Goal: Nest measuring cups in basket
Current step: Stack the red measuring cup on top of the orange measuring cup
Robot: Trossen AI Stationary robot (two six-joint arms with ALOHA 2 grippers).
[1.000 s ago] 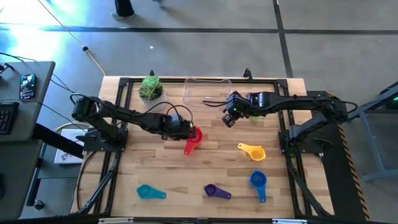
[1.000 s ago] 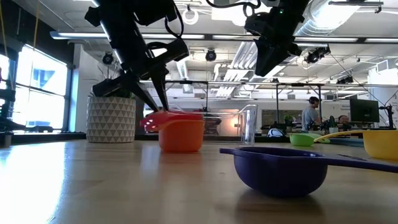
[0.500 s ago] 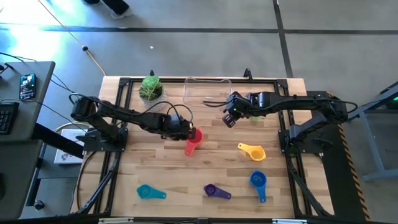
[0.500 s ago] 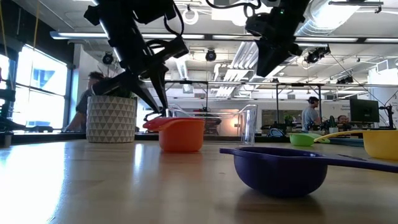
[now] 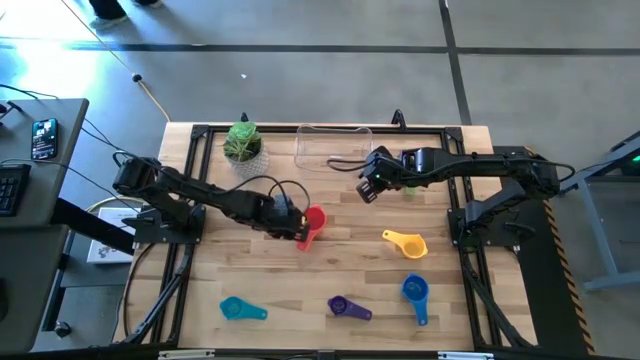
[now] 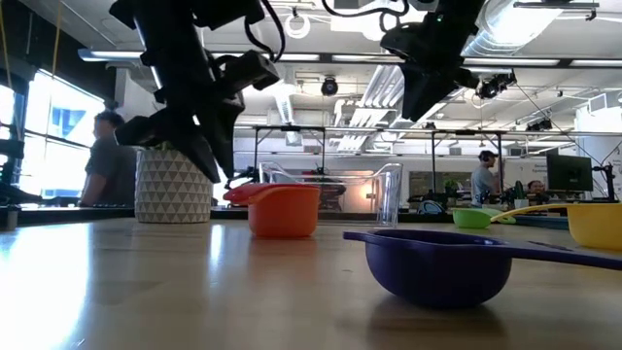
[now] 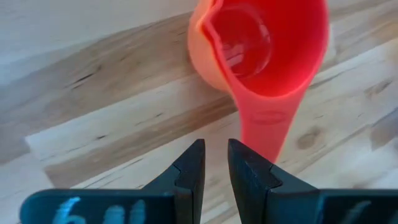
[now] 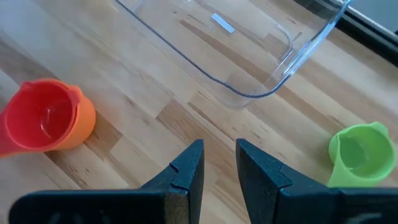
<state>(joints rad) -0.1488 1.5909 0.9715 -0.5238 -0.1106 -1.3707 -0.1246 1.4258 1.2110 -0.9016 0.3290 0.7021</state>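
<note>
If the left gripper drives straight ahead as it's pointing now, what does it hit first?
Most likely the handle of the red cup, which sits nested in the orange cup. The left gripper holds nothing, and the handle lies just ahead, slightly to one side. Depth is unclear.

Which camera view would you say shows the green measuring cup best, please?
The right wrist view: the green measuring cup sits close and unobstructed beside the basket, its hollow visible. The low view shows it side-on and far off; the high view shows a sliver behind the right arm; the left wrist view misses it.
</note>
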